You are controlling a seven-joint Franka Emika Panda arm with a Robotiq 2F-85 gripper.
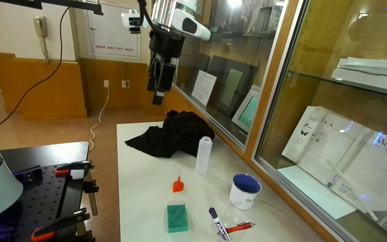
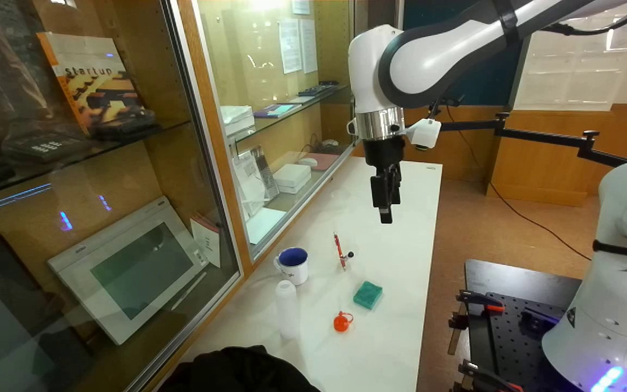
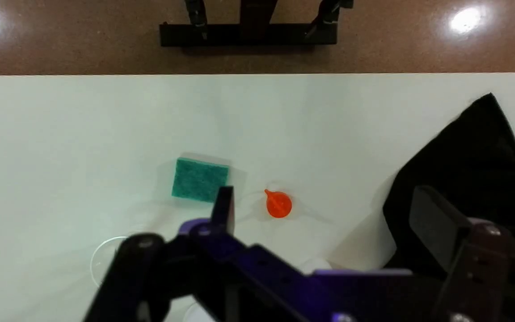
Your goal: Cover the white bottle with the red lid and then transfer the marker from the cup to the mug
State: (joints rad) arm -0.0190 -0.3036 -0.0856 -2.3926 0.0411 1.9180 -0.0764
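The white bottle [image 1: 203,156] stands upright and uncapped; it also shows in an exterior view [image 2: 287,310], and a white edge [image 3: 313,264] in the wrist view may be its top. The red lid [image 1: 178,186] lies on the table, also in the wrist view [image 3: 278,204]. The marker [image 1: 219,224], white with a dark cap, leans in a clear cup [image 3: 92,264] beside a red pen [image 1: 240,227]. The white mug [image 1: 242,200] with blue inside stands near the cup. My gripper [image 3: 329,214] is open and empty, high above the table; it shows in both exterior views [image 1: 160,94] [image 2: 387,209].
A green sponge [image 1: 177,218] lies near the red lid. A black cloth [image 1: 180,134] is heaped beside the bottle. A glass display cabinet [image 1: 254,134] runs along the table's long side. The robot's black base table [image 1: 62,151] stands apart across a gap.
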